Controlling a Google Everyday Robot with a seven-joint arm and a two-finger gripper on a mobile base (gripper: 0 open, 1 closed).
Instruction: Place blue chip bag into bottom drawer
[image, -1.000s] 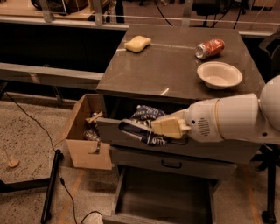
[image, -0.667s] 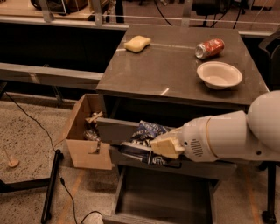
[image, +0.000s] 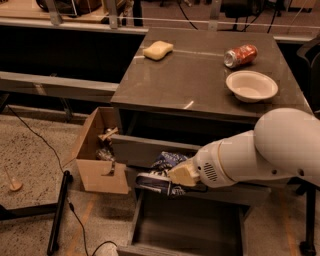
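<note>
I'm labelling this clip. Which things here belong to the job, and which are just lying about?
Job: blue chip bag, held by the gripper above the open bottom drawer.
Lying about: sponge, soda can, bowl, cardboard box.

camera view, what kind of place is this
Probably a lab or office test area: a grey drawer cabinet on speckled floor, a cardboard box and loose cables beside it. The claw holds the blue chip bag over the open bottom drawer.
</note>
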